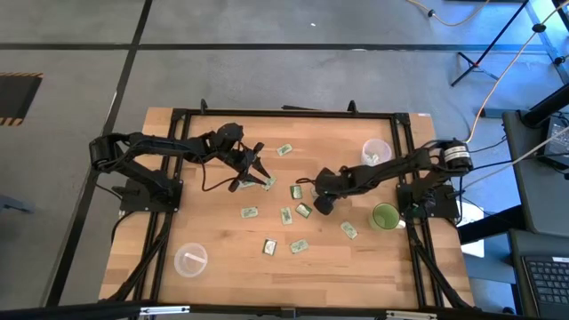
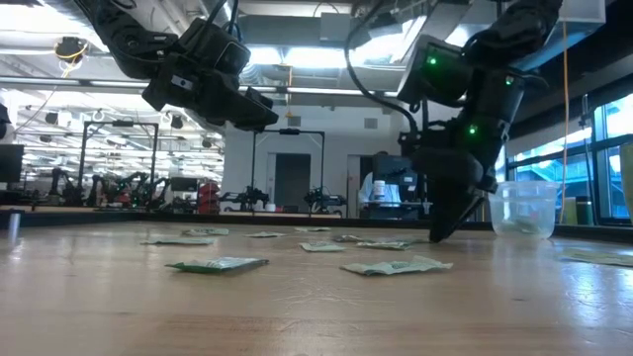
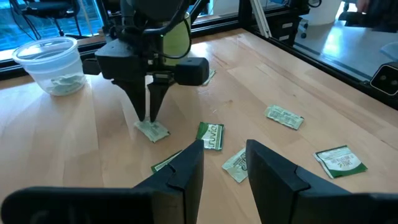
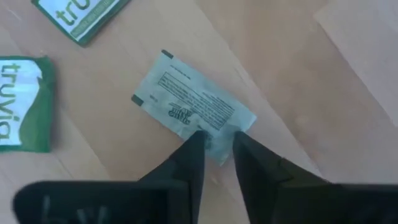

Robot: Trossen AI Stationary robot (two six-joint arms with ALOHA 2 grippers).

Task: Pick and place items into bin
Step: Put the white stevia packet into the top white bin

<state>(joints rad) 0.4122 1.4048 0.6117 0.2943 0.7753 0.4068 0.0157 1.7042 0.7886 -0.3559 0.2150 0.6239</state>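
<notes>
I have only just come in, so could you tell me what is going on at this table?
Two robot arms are clearing small packets off a wooden table. The right pincer is down on one face-down packet, fingertips pinching its edge, not yet lifted. The left pincer hovers open above other packets. A clear cup already holds some.

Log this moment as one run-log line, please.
phase: grasp | right end effector: down on table, fingertips closing on packet edge, not lifted | left end effector: open, above scattered packets | clear cup: holds packets
</notes>
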